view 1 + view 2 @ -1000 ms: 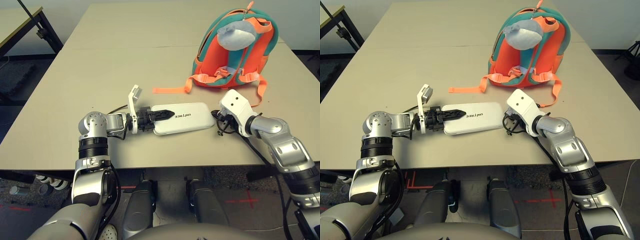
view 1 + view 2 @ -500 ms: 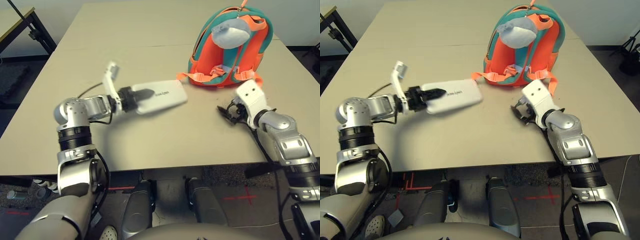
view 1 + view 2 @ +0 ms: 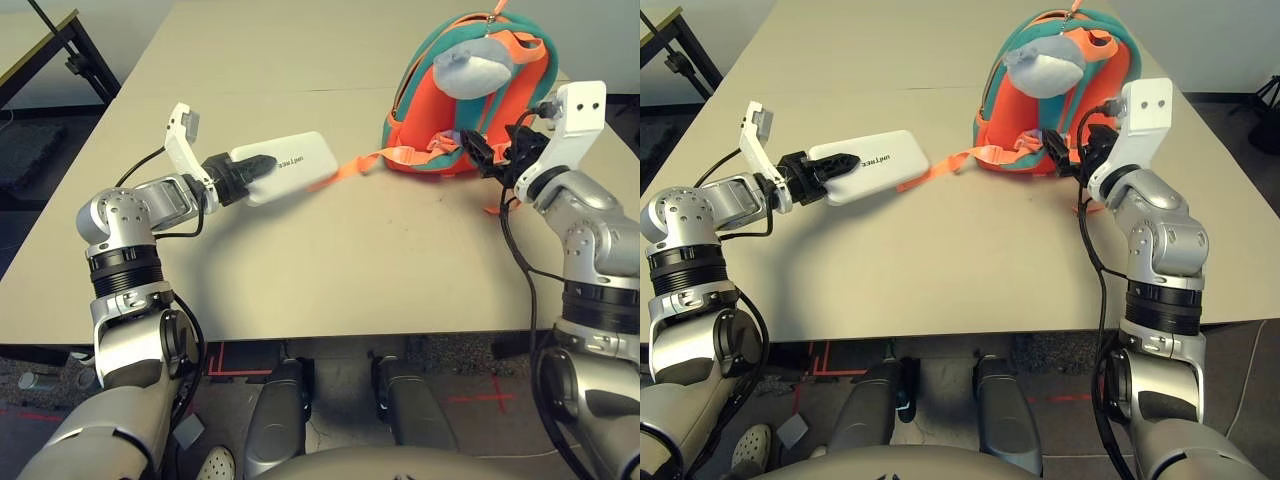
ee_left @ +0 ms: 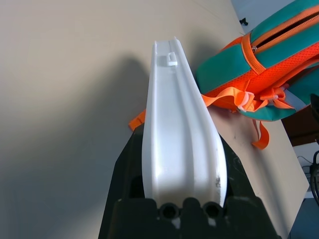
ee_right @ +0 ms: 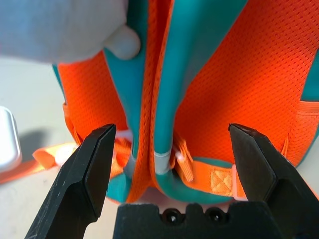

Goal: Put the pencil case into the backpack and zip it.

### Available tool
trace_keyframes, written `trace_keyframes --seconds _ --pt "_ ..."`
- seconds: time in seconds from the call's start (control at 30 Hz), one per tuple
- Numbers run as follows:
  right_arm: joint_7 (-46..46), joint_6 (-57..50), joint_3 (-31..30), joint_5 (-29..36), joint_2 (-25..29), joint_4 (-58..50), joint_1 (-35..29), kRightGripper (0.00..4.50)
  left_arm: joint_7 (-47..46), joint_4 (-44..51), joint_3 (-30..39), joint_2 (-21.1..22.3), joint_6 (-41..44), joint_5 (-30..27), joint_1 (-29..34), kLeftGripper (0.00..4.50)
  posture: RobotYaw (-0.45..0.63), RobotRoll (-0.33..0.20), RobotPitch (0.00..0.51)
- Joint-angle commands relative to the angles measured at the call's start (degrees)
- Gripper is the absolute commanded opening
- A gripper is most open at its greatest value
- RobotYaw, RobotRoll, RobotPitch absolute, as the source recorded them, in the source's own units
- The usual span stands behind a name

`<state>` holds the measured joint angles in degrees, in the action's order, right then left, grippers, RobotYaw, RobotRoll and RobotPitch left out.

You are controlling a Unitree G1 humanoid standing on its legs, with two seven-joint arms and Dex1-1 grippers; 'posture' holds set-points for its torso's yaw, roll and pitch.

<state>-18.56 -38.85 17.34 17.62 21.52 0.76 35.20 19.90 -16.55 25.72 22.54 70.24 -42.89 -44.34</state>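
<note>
Left gripper: closed on the near end of the pencil case, one finger on each face.
Pencil case: white, lettered "UNITREE"; held above the table, judging by its shadow; outside the bag.
Loose orange strap: trailing from the bag towards the case.
Backpack: orange and teal, upright, straps facing the robot.
Zip: a dark gap between its orange edges suggests it is at least partly open; how far, cannot tell.
Grey plush: hanging at the bag's upper front.
Right gripper: open before the straps, gripping nothing.
Done: case picked up.
Left: steady the bag, insert case, close zip.
Progress: early, by judgement.
</note>
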Motion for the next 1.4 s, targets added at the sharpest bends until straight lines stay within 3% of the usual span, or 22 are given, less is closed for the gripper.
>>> trace_keyframes --seconds 0.03,0.4,0.57,0.67,0.8,0.93,1.0,1.23,1.4 --pt "0.1 2.4 -1.2 -0.3 -0.5 4.5 0.9 4.50 0.0 0.7 -0.2 -0.1 -0.9 0.0 -0.2 1.19 -0.08 0.000 0.142" --pt "-0.2 16.5 -4.2 -3.1 -2.4 24.6 11.0 4.50 0.1 0.3 -0.7 -0.6 -2.1 0.1 -0.6 1.19 -0.07 0.000 0.135" --pt "-1.2 19.3 -5.1 -3.4 -3.4 28.4 13.1 4.50 -0.1 0.5 -0.8 -1.0 -2.6 0.1 -0.5 1.19 -0.06 0.000 0.132" --pt "-2.0 19.1 -5.2 -2.7 -3.3 27.5 12.8 3.85 -0.2 0.8 -0.7 -1.0 -2.9 0.1 -0.2 1.19 -0.05 0.000 0.132" --pt "-3.8 17.0 -6.1 -2.2 -2.5 23.3 10.9 2.36 -0.4 1.1 -0.7 -1.0 -3.2 0.1 0.1 1.19 -0.05 0.000 0.132" --pt "-6.4 11.6 -8.0 -1.3 -0.7 12.7 6.5 0.81 -0.2 0.5 -1.2 -0.8 -4.1 0.6 0.1 1.19 -0.06 0.000 0.136" --pt "-6.8 9.3 -8.3 -0.8 -0.3 9.1 5.2 0.31 -0.1 0.3 -1.3 -0.7 -4.4 0.7 0.0 1.19 -0.06 0.000 0.136" --pt "-7.7 -0.9 -8.5 3.5 1.2 -5.0 1.4 0.29 0.5 -1.9 -2.6 -0.6 -6.5 1.5 -1.0 1.19 -0.08 0.000 0.137" --pt "-7.5 -13.1 -5.4 13.1 0.4 -16.0 -0.4 0.29 1.9 -4.1 -3.9 -0.4 -7.8 2.3 -1.9 1.19 -0.10 0.000 0.140"
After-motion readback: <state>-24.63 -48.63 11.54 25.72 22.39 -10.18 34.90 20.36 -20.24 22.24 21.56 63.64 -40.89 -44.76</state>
